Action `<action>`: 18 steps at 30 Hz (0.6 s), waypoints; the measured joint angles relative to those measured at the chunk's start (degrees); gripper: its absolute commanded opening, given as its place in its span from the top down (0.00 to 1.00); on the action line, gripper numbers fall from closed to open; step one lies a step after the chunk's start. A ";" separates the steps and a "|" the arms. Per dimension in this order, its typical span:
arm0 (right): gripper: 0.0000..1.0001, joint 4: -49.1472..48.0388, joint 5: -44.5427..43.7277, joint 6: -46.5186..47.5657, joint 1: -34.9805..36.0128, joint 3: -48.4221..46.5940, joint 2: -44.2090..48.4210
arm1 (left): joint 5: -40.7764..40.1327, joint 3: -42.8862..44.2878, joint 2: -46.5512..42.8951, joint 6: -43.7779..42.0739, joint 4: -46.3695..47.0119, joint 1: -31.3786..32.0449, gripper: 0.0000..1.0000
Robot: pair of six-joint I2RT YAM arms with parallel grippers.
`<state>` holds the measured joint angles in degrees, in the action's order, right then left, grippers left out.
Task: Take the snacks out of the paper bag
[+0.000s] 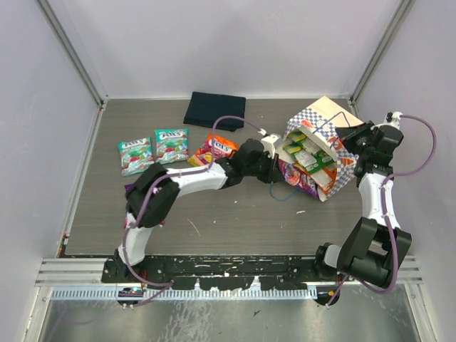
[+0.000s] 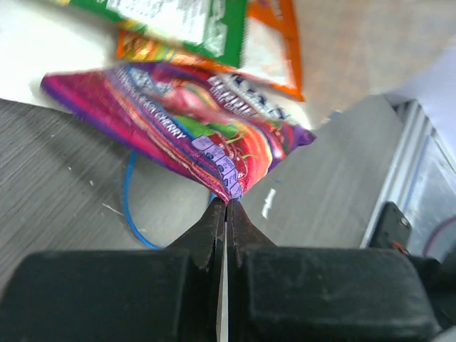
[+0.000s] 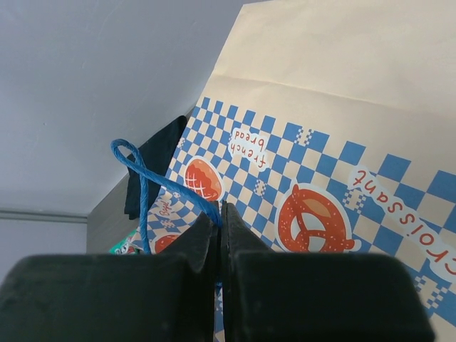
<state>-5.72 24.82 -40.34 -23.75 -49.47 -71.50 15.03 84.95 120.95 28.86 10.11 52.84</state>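
Top external: paper bag [image 1: 313, 117] lying on its side at table [image 1: 235, 221] right, mouth facing left, pouches showing inside. Teal pouch [image 1: 135, 155], second teal pouch [image 1: 172, 145] and orange pouch [image 1: 216, 149] lying in row at left, outside bag. Left gripper [image 1: 279, 169] reaching at bag mouth; right gripper [image 1: 349, 142] sitting at bag's right side.

Left wrist: fingers pressing together, pinching corner of purple pouch [image 2: 185, 135].

Right wrist: fingers clamping blue cord handle [image 3: 153, 182]; checkered bag wall showing just beyond.
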 measured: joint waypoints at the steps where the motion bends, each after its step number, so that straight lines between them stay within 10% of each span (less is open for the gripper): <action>1: 0.99 -0.09 -0.04 -0.20 0.00 0.00 0.00 | 0.52 -1.07 -2.01 -0.24 -0.76 -0.04 1.00; 5: 0.98 -0.31 -0.07 -0.59 0.00 -0.02 0.00 | 2.16 -4.26 -10.64 -2.27 -4.72 -0.44 1.00; 11: 0.28 -0.09 -0.07 -0.85 -0.02 -0.02 0.17 | 0.74 -13.84 -21.53 -4.46 -10.16 -2.36 1.00; 18: 0.00 5.14 -0.07 0.74 0.00 -4.07 0.96 | -5.14 -27.89 -32.41 -4.28 -19.06 -3.30 0.91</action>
<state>-0.58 24.75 -39.59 -23.75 -53.54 -70.54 9.89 57.06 88.53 24.58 -8.95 49.54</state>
